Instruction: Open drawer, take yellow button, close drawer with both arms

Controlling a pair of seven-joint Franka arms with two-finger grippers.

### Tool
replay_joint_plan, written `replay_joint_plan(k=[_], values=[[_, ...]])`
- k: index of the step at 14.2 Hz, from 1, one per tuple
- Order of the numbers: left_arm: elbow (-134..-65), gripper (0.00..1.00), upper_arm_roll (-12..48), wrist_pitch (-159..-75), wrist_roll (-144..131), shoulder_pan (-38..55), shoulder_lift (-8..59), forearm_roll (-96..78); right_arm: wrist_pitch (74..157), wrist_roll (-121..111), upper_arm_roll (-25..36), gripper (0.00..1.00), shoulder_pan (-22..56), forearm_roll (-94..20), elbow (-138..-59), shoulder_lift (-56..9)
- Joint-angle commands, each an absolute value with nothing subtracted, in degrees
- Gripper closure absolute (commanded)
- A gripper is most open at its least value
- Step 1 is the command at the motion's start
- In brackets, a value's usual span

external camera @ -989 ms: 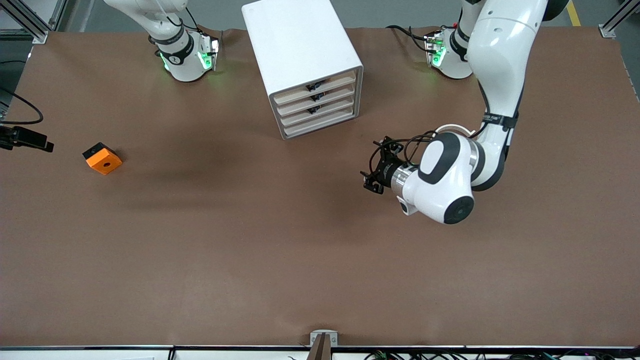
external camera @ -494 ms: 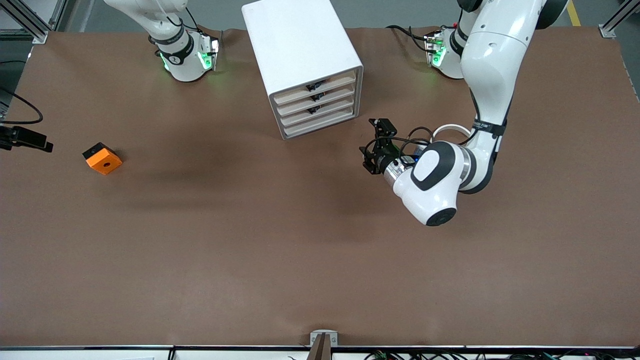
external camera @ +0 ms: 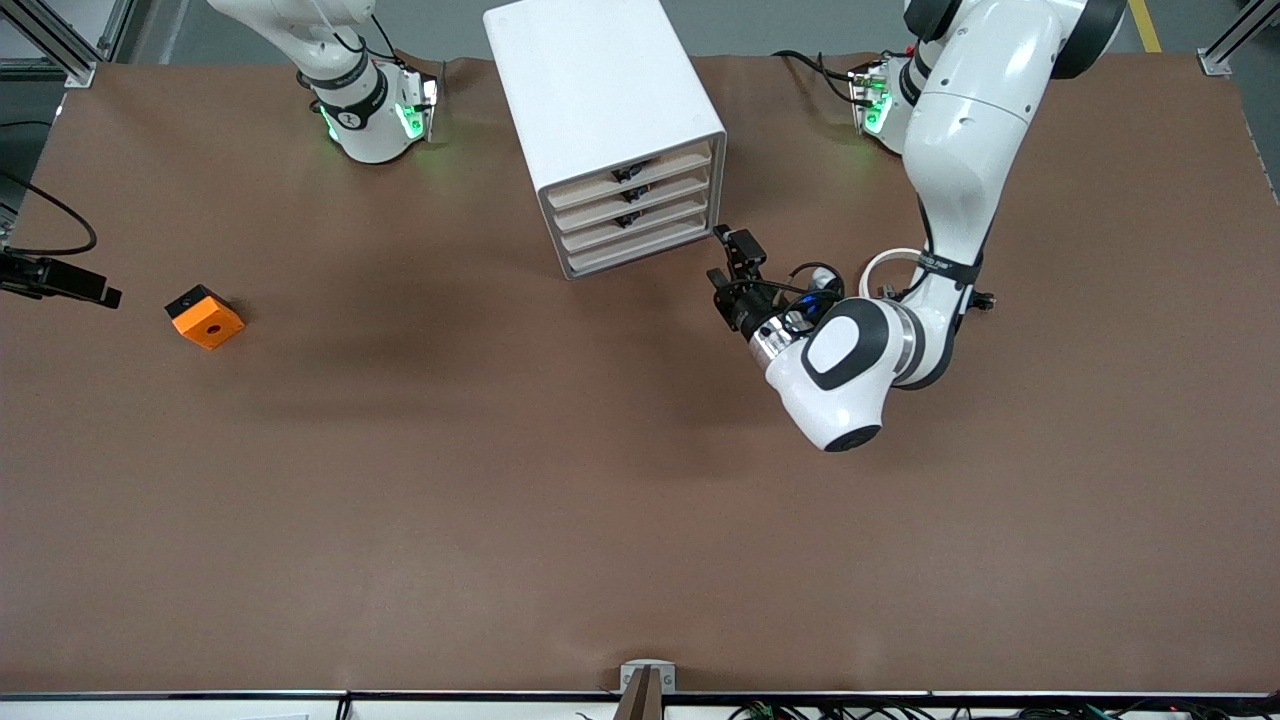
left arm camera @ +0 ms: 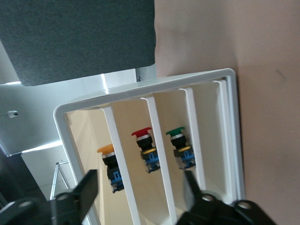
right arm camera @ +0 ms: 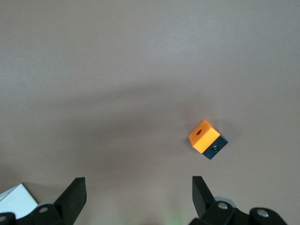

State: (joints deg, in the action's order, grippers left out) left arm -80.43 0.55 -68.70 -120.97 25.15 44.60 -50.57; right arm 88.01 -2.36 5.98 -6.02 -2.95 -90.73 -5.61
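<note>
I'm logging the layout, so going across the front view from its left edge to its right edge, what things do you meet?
Right tool at the table's edge → orange cube → white cabinet with its four drawers → left tool, just off the cabinet's lower corner → left arm's white wrist and elbow.

The left arm [external camera: 960, 130] is raised from its base to a high elbow, and its wrist is turned back toward the bases. The left gripper [external camera: 730, 262] is held well above the table, its fingers [left arm camera: 84, 190] spread apart with nothing between them. The right arm [external camera: 330, 60] is starting to move; the right gripper [right arm camera: 138, 197] is held high, its fingers [right arm camera: 75, 194] spread wide and empty.
</note>
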Motion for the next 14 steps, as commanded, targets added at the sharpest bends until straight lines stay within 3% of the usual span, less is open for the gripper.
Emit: replay_joint_plan(k=[1, 14], values=[[-83.22, 0.5, 1.84, -67.85, -121.99, 25.49, 43.77, -51.59, 86.57, 0.09, 5.98, 0.0, -5.71, -4.31, -90.0, -5.8], [-93.95, 0.52, 8.61, -67.06, -124.98, 26.63, 39.82, -51.5, 85.43, 18.81, 5.98, 0.0, 1.76, -4.13, -89.74, -5.89]])
